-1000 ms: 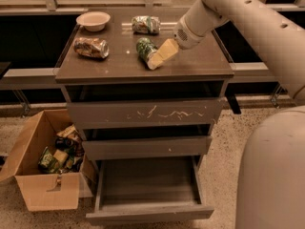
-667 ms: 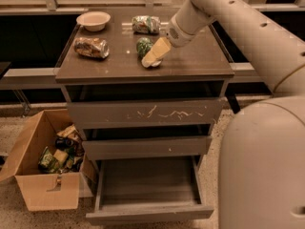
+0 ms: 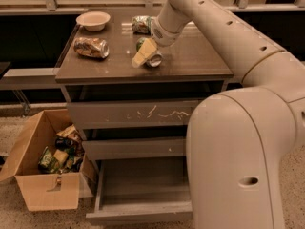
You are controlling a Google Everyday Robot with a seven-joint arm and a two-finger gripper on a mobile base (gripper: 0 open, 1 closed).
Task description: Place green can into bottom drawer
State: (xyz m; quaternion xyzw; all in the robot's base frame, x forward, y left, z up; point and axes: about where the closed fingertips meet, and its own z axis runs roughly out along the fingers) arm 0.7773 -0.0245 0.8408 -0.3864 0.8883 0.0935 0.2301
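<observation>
Green can (image 3: 154,59) lies on cabinet top (image 3: 200,61), mostly hidden by gripper (image 3: 144,55); it isn't gripped yet. Arm (image 3: 214,18) is angled down-left. Bottom drawer (image 3: 143,180) is open, right side hidden.

The gripper (image 3: 138,61) is at the green can (image 3: 155,59) on the cabinet top (image 3: 200,63). Open surface lies to its right and front. A brown-orange can (image 3: 90,47), a bowl (image 3: 93,20) and a paler can (image 3: 142,24) occupy the left and rear. The bottom drawer (image 3: 143,182) stands pulled out and is accessible from above. A cardboard box (image 3: 45,197) flanks its left, and the robot body (image 3: 238,166) blocks its right.
</observation>
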